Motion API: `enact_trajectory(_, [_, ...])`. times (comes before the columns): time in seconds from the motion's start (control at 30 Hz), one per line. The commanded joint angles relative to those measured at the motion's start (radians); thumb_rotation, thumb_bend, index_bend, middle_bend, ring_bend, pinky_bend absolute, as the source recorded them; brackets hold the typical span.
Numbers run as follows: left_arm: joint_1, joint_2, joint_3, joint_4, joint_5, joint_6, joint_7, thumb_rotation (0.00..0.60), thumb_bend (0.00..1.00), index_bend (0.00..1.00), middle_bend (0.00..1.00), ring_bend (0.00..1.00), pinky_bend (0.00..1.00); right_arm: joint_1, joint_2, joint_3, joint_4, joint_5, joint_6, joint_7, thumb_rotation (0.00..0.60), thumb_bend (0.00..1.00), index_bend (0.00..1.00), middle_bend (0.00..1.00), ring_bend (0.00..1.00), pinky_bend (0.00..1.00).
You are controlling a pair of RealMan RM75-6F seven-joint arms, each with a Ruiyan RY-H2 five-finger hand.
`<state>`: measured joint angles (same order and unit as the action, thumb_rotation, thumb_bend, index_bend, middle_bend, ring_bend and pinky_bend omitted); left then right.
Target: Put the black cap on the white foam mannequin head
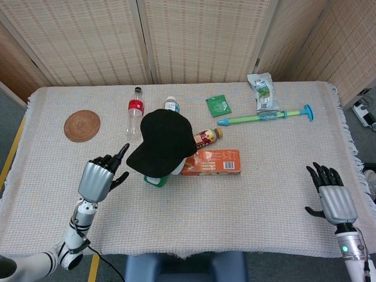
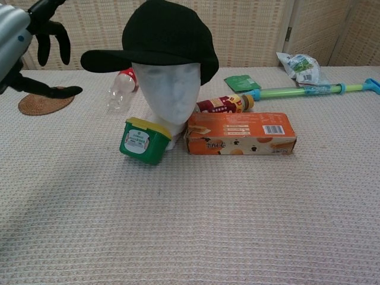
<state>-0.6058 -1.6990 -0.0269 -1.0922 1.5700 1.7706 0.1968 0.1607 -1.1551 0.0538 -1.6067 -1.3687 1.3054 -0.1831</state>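
Observation:
The black cap (image 1: 163,141) (image 2: 160,37) sits on the white foam mannequin head (image 2: 171,94), its brim pointing to the left in the chest view. From above the cap hides the head. My left hand (image 1: 100,177) (image 2: 25,44) is off the cap, a short way left of the brim, fingers spread and holding nothing. My right hand (image 1: 331,197) hovers open near the table's front right edge, far from the head.
A green tub with a yellow lid (image 2: 142,140) and an orange box (image 2: 240,133) flank the head's base. Behind lie a small brown bottle (image 2: 224,104), a clear bottle with red label (image 1: 135,110), a green packet (image 1: 218,106), a snack bag (image 1: 262,91), a green-blue stick (image 1: 267,116). A woven coaster (image 1: 81,125) sits left.

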Motion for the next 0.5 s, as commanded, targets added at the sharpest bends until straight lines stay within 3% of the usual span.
enact_trajectory(0.03, [0.197, 0.307, 0.090, -0.347, -0.202, -0.153, -0.036, 0.600, 0.11, 0.02, 0.28, 0.29, 0.46, 0.001, -0.004, 0.000, 0.003, 0.000, 0.000, -0.008, 0.600, 0.03, 0.00, 0.00, 0.00, 0.00])
enact_trajectory(0.13, [0.257, 0.417, 0.117, -0.394, -0.248, -0.195, -0.142, 0.600, 0.11, 0.11, 0.22, 0.19, 0.30, 0.004, -0.019, 0.001, 0.016, -0.003, 0.003, -0.020, 0.600, 0.03, 0.00, 0.00, 0.00, 0.00])
enact_trajectory(0.2, [0.292, 0.452, 0.122, -0.383, -0.264, -0.202, -0.216, 0.600, 0.11, 0.15, 0.21, 0.15, 0.26, 0.005, -0.035, 0.004, 0.031, -0.006, 0.009, -0.025, 0.600, 0.03, 0.00, 0.00, 0.00, 0.00])
enact_trajectory(0.37, [0.369, 0.438, 0.085, -0.247, -0.323, -0.196, -0.280, 0.600, 0.11, 0.18, 0.19, 0.13, 0.23, -0.001, -0.070, 0.012, 0.063, -0.025, 0.050, -0.014, 0.600, 0.03, 0.00, 0.00, 0.00, 0.00])
enact_trajectory(0.5, [0.384, 0.453, 0.054, -0.241, -0.313, -0.197, -0.306, 0.600, 0.11, 0.19, 0.16, 0.10, 0.23, -0.011, -0.073, 0.013, 0.065, -0.035, 0.073, -0.002, 0.600, 0.03, 0.00, 0.00, 0.00, 0.00])
